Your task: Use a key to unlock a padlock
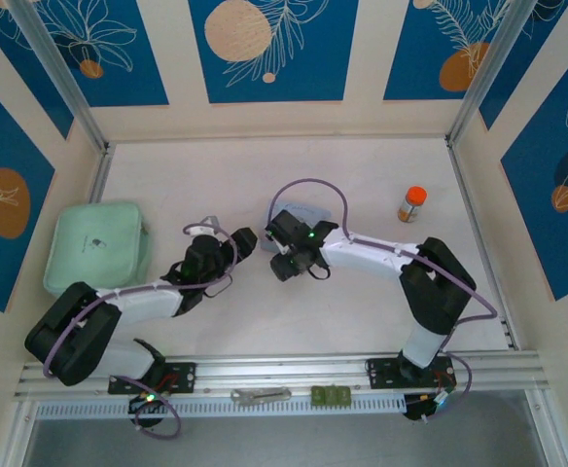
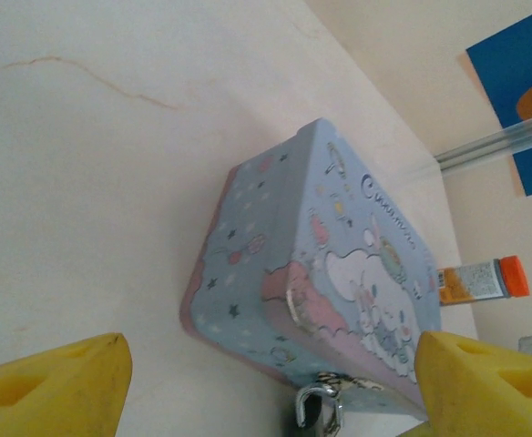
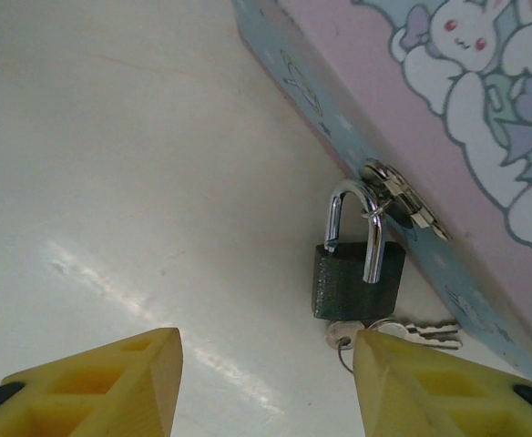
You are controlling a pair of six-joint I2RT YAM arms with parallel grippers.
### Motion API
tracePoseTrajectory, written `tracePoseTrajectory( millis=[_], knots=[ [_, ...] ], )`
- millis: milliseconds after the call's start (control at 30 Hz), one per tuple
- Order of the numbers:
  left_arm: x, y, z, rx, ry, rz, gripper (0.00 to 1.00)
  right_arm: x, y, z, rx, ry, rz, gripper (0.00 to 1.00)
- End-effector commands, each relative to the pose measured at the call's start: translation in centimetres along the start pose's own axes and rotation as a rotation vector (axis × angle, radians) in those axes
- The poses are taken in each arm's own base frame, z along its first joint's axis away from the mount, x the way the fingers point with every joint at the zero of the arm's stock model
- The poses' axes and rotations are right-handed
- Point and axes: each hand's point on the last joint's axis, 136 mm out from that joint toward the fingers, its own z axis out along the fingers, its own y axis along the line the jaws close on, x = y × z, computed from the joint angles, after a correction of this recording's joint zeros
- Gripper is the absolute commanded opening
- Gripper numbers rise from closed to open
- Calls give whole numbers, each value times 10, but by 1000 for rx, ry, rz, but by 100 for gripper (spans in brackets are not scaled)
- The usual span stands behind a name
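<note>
From where I stand, the job looks done. The padlock (image 3: 359,280) hangs by its thin shackle (image 3: 373,246) through the little hasp (image 3: 398,196) on the front of the cartoon tin (image 3: 412,100). Its dark body rests on the table (image 3: 111,137) just beside the tin's wall. The key (image 3: 342,335) sits right at the underside of the body. It looks to me as though it is already in the keyhole, though the right wrist view does not let me be sure. A second key (image 3: 427,330) on the same ring lies flat just beyond it. One leg of the shackle is out of the body, so I would call the lock open. The key, as I judge it, has been turned and the shackle has sprung free.

The right gripper (image 3: 266,382) is spread wide with nothing in it. Padlock and key lie just ahead of it, within the span of its fingers but hard over to one side. The key's head is just beside the tip of that finger (image 3: 430,391).

The left gripper (image 2: 266,391) is likewise spread wide and empty. In its wrist view the tin lies in front of it, and the top of the shackle peeps in at the bottom edge, nearer the right-hand finger in that view than the other. To my eye either arm is near enough to reach the lock, and the right one is better placed for the key.
</note>
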Motion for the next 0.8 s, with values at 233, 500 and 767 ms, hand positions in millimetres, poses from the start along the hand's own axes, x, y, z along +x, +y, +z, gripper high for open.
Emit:
tracePoseTrajectory(
  millis=[233,500,767],
  knots=[
    [-4,-6,13,42,-6,-39,79,6,-11,29,209,75,-117,49],
    [4,-5,24,82,12,-101,78,9,-29,37,324,88,-111,50],
    [5,-7,29,104,18,-112,75,4,-33,38,340,36,-101,49]
  ],
)
